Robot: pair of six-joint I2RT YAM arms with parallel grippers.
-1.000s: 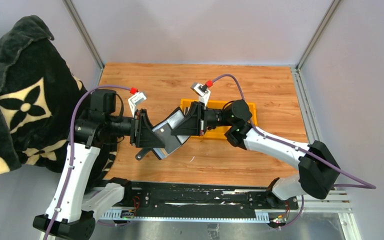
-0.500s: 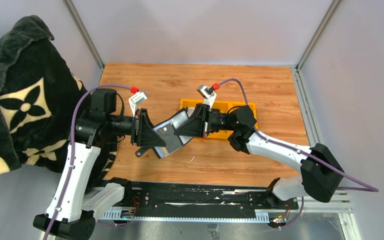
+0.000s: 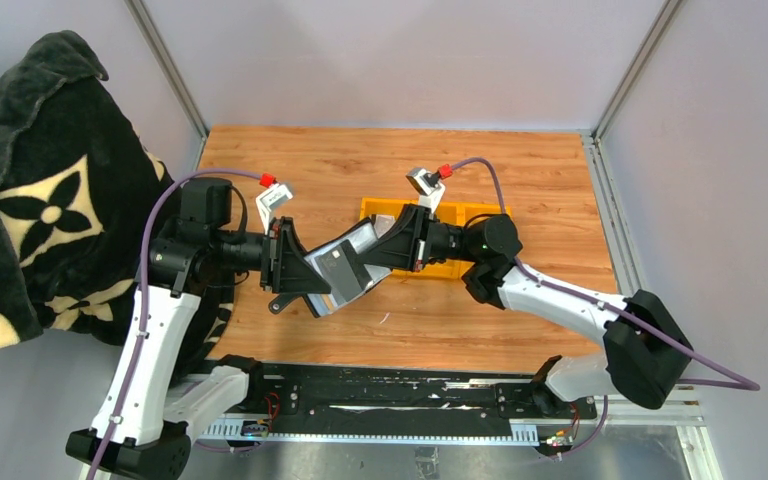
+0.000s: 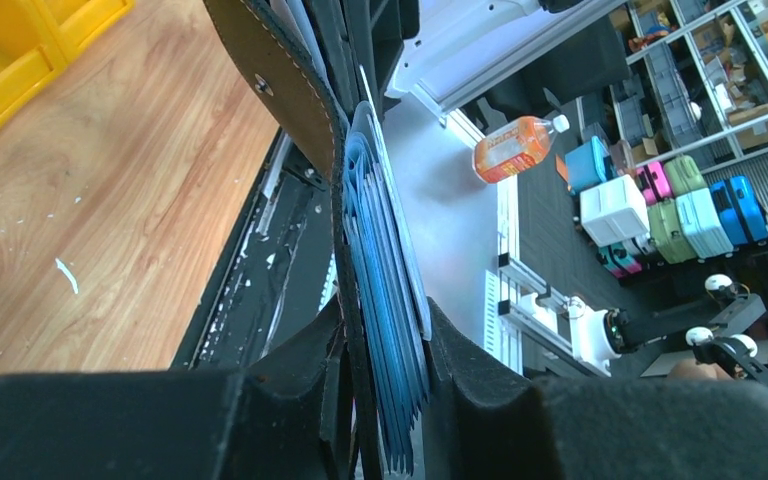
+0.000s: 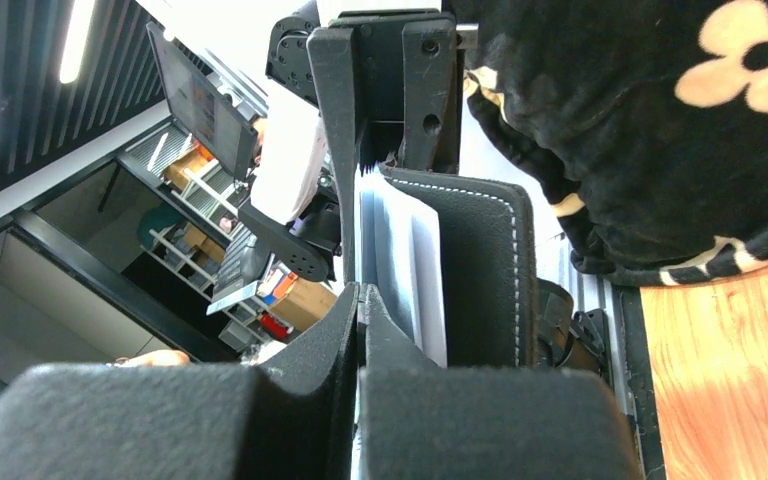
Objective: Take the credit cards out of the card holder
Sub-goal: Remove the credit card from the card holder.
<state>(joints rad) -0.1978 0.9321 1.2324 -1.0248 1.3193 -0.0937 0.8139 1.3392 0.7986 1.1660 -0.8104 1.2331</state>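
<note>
Wood-grain laminate tabletop (image 3: 520, 170) spreads below both arms, a yellow plastic tray (image 3: 375, 208) behind them, a plush black blanket with cream flowers (image 3: 40, 180) at left. Above it the left gripper (image 4: 380, 400) clamps the black leather-like card holder (image 5: 480, 270), white-stitched and round-cornered, thin flat credit cards (image 5: 405, 260) fanned inside. The right gripper (image 5: 360, 300), fingers pressed flush together, seems to pinch one card's edge just beside the holder's open end.
</note>
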